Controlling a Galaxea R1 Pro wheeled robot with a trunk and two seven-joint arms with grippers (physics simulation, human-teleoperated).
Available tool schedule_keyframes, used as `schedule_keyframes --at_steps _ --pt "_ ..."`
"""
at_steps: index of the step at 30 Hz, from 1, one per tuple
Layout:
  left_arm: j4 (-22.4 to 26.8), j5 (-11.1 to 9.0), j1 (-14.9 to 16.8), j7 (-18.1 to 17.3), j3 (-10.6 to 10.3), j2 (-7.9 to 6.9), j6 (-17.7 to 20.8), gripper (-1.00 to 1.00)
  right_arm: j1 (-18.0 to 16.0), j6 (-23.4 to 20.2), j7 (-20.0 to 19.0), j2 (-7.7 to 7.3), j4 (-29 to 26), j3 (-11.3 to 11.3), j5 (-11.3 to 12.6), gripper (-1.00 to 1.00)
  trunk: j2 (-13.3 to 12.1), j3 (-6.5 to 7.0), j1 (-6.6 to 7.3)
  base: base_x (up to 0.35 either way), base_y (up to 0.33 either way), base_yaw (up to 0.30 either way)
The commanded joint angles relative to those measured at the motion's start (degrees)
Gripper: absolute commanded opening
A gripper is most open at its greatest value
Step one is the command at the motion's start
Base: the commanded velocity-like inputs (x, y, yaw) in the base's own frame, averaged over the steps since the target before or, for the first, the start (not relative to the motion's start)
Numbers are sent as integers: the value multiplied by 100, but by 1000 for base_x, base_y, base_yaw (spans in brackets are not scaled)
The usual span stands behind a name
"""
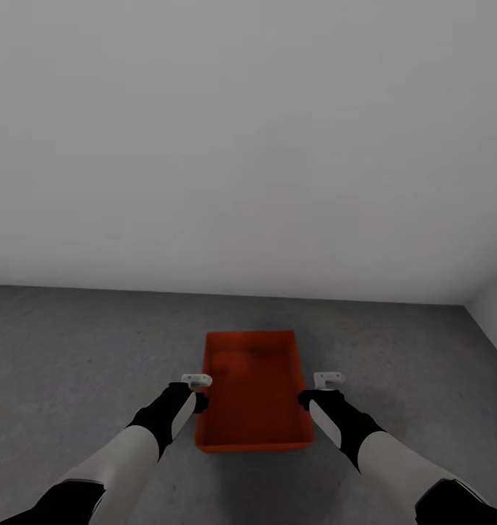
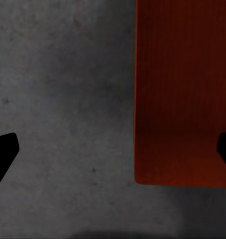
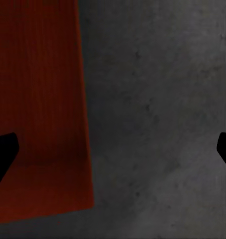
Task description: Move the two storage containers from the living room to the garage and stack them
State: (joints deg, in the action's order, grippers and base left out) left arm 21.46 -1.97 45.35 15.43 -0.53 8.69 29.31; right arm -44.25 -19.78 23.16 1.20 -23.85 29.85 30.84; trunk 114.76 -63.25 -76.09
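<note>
**Item Count**

Storage containers: one. A single orange-red storage container point(image 1: 252, 390) is visible on the floor point(image 1: 73, 350); whether a second bin is nested inside it cannot be determined.

Arms: two, one on each side of the container.

Grippers: two. Left gripper point(image 1: 198, 391); right gripper point(image 1: 315, 390).

Fingertips per wrist view: two dark tips in the left wrist view, two in the right wrist view, set wide apart in each.

Walls: two, a broad grey-white wall point(image 1: 248, 146) and a second wall point(image 1: 492, 313) meeting it at one corner.
</note>
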Motion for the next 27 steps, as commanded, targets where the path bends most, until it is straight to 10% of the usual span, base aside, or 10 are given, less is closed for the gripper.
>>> schedule_keyframes --at_steps 1,27 --pt "9 -23 0 28 -5 1 29 100 -4 -26 46 -5 -8 48 45 100 -40 23 23 0 0 0" --pt "7 -23 0 37 -8 1 23 100 -4 -26 44 5 -8 48 46 100 -1083 725 594 0 0 0"
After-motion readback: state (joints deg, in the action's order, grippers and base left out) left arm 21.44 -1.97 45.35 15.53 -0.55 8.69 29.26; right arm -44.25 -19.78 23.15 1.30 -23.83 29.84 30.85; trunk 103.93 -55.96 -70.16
